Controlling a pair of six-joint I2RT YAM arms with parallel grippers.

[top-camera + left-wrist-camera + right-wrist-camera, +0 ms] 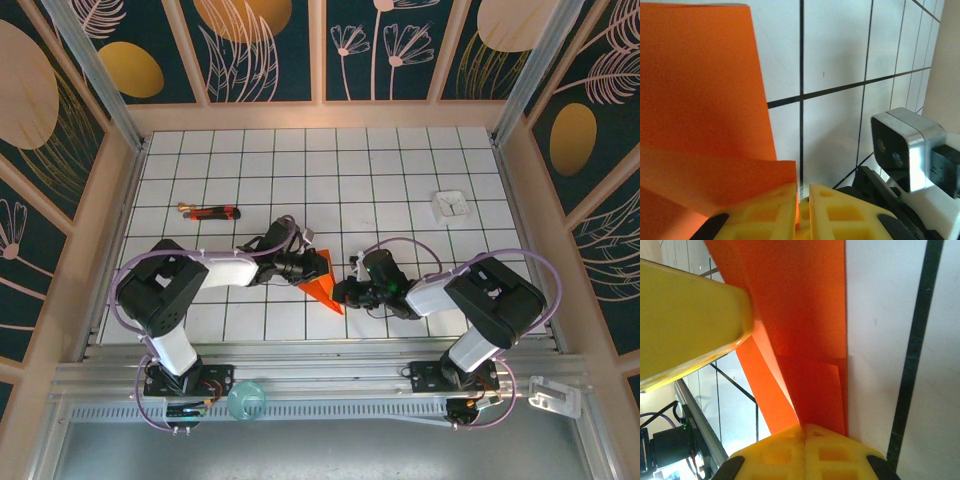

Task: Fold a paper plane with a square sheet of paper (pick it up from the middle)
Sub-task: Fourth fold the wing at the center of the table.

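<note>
Table: white tiled table with black grid lines (400,170).
Paper: bright orange-red paper sheet (322,290), creased into folds, front-centre between both grippers.
Left gripper (802,190): yellow jaws almost together, at one paper edge.
Right gripper (804,429): jaws closed on a folded paper edge.
Tool: thin red-and-black stick (212,211), far-left, well apart.
Square: small white square object (452,205), far-right.

A white gridded table (400,170) sits boxed by dark teal walls (405,75) painted with pale flowers, framed in wood (320,115).

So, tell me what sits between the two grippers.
The partly folded orange paper lies between left gripper and right gripper in the top view; only the right one pinches it.
</note>
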